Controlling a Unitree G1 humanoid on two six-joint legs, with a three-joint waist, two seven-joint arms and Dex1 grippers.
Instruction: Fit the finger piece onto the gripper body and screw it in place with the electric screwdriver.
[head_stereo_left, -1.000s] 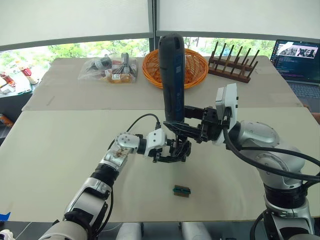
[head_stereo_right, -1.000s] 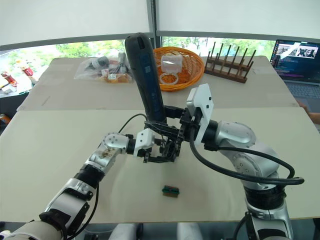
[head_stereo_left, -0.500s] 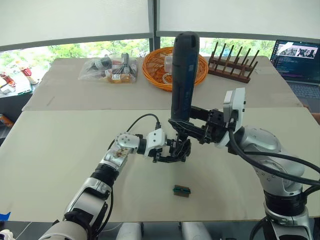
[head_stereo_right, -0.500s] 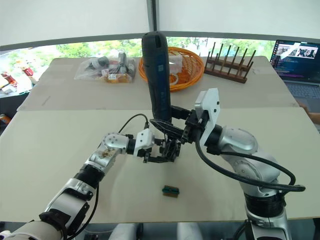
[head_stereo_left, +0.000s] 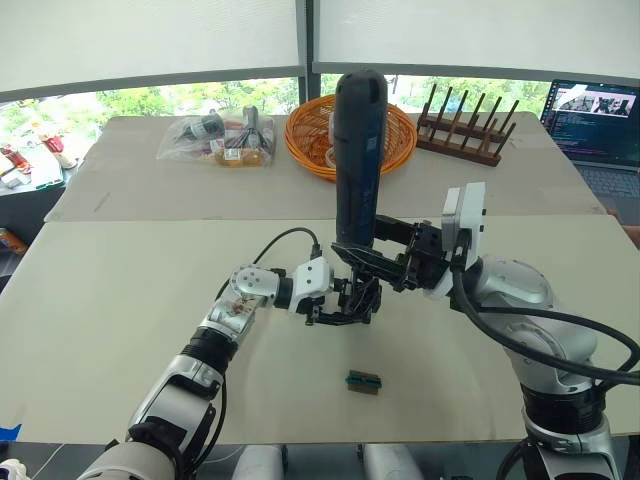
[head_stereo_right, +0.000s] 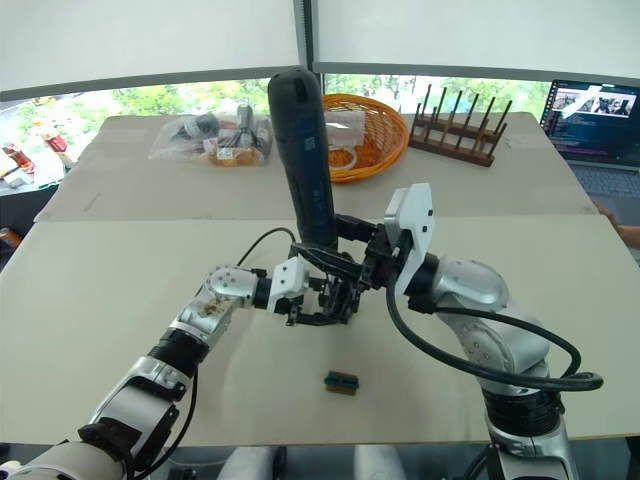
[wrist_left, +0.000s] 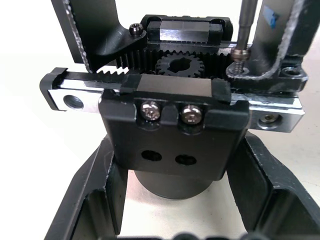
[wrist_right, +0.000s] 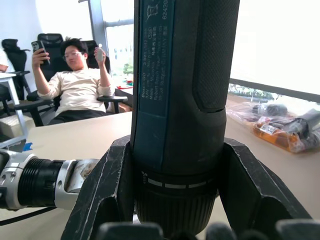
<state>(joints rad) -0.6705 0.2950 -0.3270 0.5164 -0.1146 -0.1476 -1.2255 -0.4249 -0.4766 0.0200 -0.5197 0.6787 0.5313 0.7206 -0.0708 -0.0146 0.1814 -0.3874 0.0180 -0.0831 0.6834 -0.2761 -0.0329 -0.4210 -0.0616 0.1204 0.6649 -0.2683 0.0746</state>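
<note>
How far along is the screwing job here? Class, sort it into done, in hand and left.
Done: the left gripper holds the gripper body, and the right gripper holds the screwdriver upright over it.
In hand: the bit sits on a screw at the body's edge.
Left: that screw stands proud, so it needs driving down. Whether the finger piece is fully seated cannot be told.

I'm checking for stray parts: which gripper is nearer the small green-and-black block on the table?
Left. The left gripper sits just behind the block; the right gripper is higher and farther back.

Upright electric screwdriver (head_stereo_left: 358, 160), bit on gripper body (head_stereo_left: 350, 302) screw
</note>
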